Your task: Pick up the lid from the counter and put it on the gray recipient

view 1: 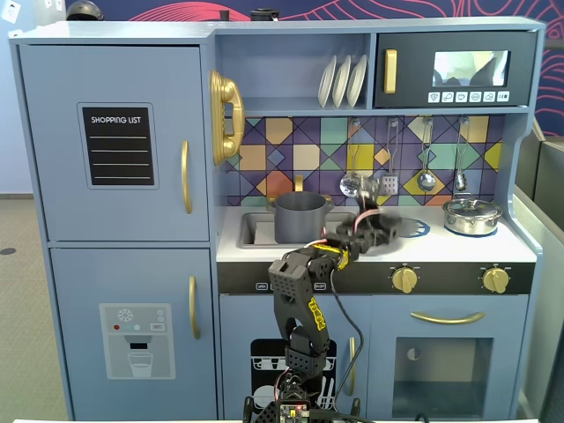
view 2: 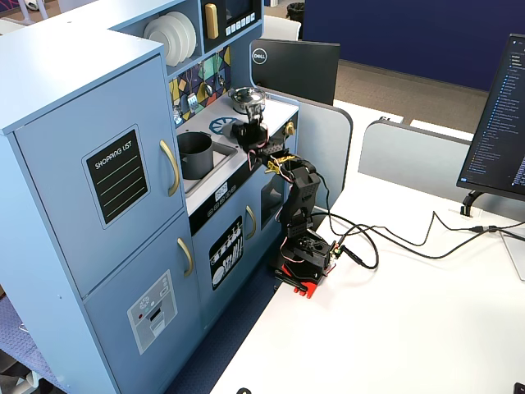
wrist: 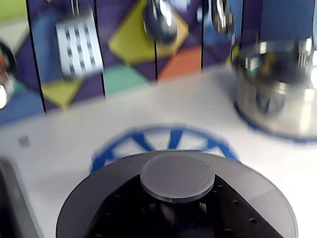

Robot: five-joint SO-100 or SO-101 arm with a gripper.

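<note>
We have the lid [wrist: 177, 177] gripped by its knob in the closed gripper [view 1: 374, 231], and next must carry it left over the pot [view 1: 300, 217]

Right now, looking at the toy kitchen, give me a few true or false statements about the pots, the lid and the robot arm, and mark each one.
1. The matte dark-gray cylindrical pot sits uncovered in the sink. True.
2. The round dark-gray lid with a center knob is on that pot. False: it is at the gripper, over the counter near the blue burner ring.
3. The shiny steel pot has no lid. False: it is covered.
4. White plates stand on the upper shelf. True.
</note>
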